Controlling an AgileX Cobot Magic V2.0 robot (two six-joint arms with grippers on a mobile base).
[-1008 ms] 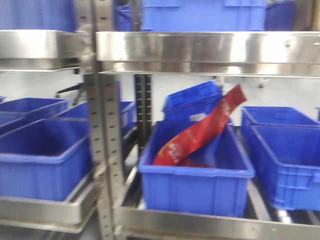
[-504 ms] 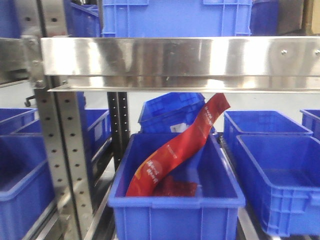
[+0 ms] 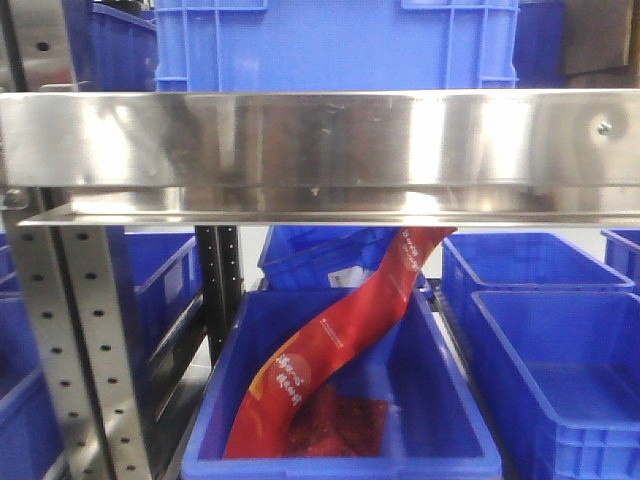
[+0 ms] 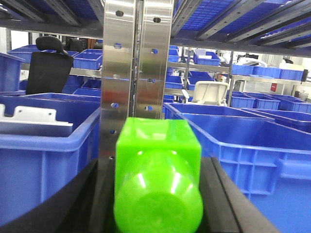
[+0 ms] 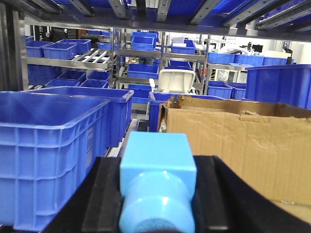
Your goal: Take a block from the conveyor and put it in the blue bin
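Bottom centre: bin (image 3: 430,400). Left gripper (image 4: 156,206) clamps green block (image 4: 158,155), right gripper (image 5: 158,206) cyan block (image 5: 158,162). Likely transport step; next, drop over bin.

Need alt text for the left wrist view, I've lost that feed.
A bright green block sits clamped in the left gripper, facing a perforated steel shelf upright. Blue bins flank it; the one at image left holds a white part.

You have two blocks in view: one green block (image 4: 158,179) at the left wrist and one light blue block (image 5: 158,184) at the right wrist. There is one cardboard box (image 5: 243,145) on the right. From the front, count one long red packet (image 3: 340,345), one smaller red piece (image 3: 340,420), one perforated steel upright (image 3: 75,350) at the left, and at least seven blue bins (image 3: 560,360). The far racks hold too many to count.
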